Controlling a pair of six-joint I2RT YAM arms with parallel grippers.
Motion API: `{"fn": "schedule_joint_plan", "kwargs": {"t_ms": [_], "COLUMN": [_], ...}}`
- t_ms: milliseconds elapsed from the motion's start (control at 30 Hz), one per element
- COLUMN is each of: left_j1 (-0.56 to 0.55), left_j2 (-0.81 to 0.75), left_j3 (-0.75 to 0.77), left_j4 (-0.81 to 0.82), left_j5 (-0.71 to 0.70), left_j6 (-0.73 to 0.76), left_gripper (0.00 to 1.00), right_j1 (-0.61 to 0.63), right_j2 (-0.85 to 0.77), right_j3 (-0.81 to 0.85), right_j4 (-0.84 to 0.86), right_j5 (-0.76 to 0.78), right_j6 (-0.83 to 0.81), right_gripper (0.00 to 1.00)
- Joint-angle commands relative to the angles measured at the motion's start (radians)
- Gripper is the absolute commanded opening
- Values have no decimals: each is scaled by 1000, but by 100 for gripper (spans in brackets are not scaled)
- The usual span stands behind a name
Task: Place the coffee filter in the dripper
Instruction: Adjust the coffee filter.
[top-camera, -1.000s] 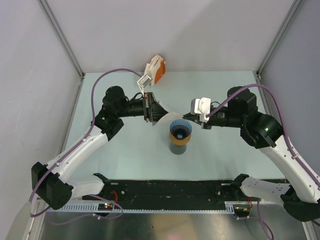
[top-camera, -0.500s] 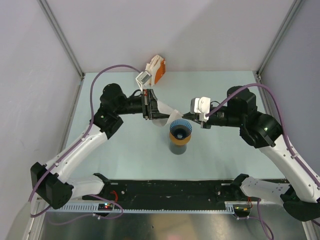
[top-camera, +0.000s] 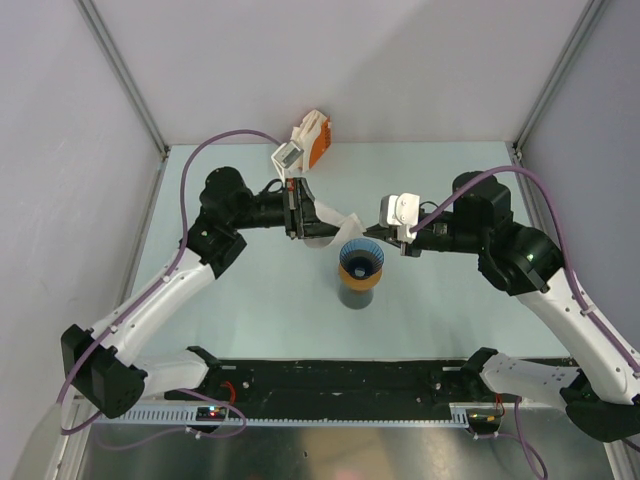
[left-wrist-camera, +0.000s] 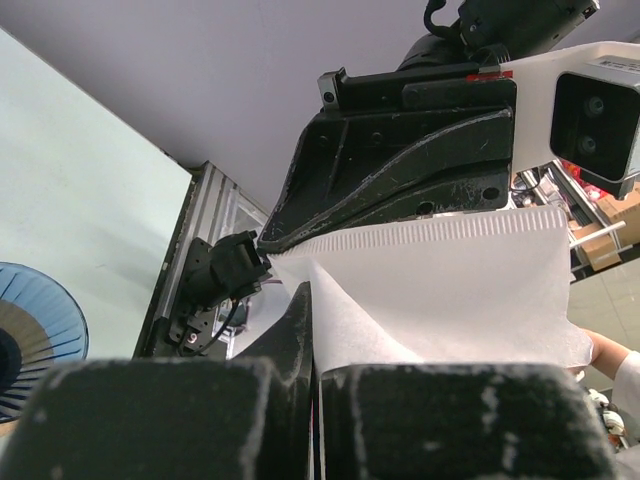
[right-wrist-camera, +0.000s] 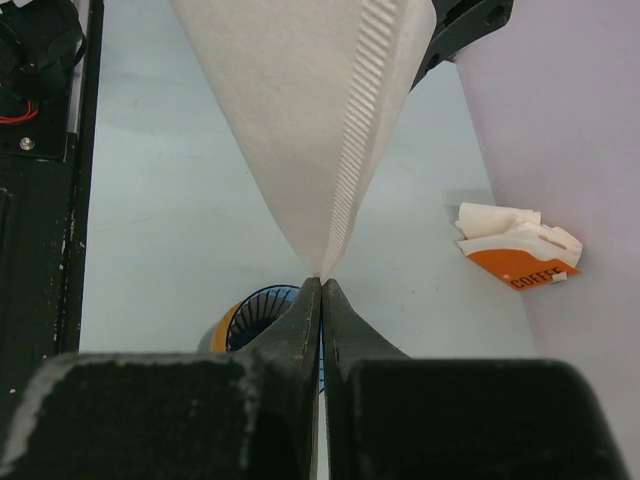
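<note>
1. Pale green surface (top-camera: 240, 320) is boxed in by grey walls (top-camera: 60, 120) on the left, far and right sides, with a black rail (top-camera: 340, 380) along its near edge.
2. Broad bare stretches of it lie left and right of the centre. The only thing by the far edge is an orange-and-white filter pack (top-camera: 312, 140), close against the far wall.
3. The dripper (top-camera: 360, 255), blue and ribbed, stands mouth up at the middle of the surface. It sits on an orange ring (top-camera: 358, 280) atop a dark grey cup (top-camera: 352, 298).
4. The coffee filter (top-camera: 335, 222), white paper, hangs in the air just far-left of the dripper. It is stretched between the two claws and is not in the dripper.
5. The left claw (left-wrist-camera: 308, 310) is pressed together on the filter's left side, and the paper fans out beyond its fingers.
6. The right claw (right-wrist-camera: 321, 285) is pinched tight on the filter's pointed corner, where the crimped seam ends. The dripper's mouth shows just beneath its fingertips.
7. The claws face each other across the filter, close together, with open air around them on all sides.
</note>
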Motion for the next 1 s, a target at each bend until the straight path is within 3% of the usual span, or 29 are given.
{"fn": "schedule_joint_plan", "kwargs": {"t_ms": [0,100,200,300,400,567,667,733,800,967], "left_j1": [0,12,41,56,59,59,60,65,70,74], "left_j2": [-29,-34,-42,-49,-54,-59,-73,-79,-79,-65], "left_j3": [14,-6,-27,-36,-38,-35,-48,-56,-59,-44], "left_j4": [59,59,59,59,59,59,60,56,43,11], "left_j5": [21,25,27,34,31,34,32,29,19,0], "left_j6": [-33,-47,-53,-48,-39,-13,5,16,41,88], "left_gripper": [4,26,32,27,14,2,29,43,49,53], "right_j1": [-6,-14,-27,-40,-44,-52,-73,-90,-102,-108], "right_j2": [4,-4,-17,-27,-29,-26,-34,-43,-52,-62], "right_j3": [-7,-8,-9,-14,-19,-22,-21,-22,-21,-22], "right_j4": [-3,-1,-5,-14,-13,-1,4,3,0,5], "right_j5": [40,46,43,39,33,14,-33,-88,-141,-204], "right_j6": [13,17,22,20,22,47,58,63,65,73], "right_gripper": [0,0,0,0,0,0,0,0,0,0]}}
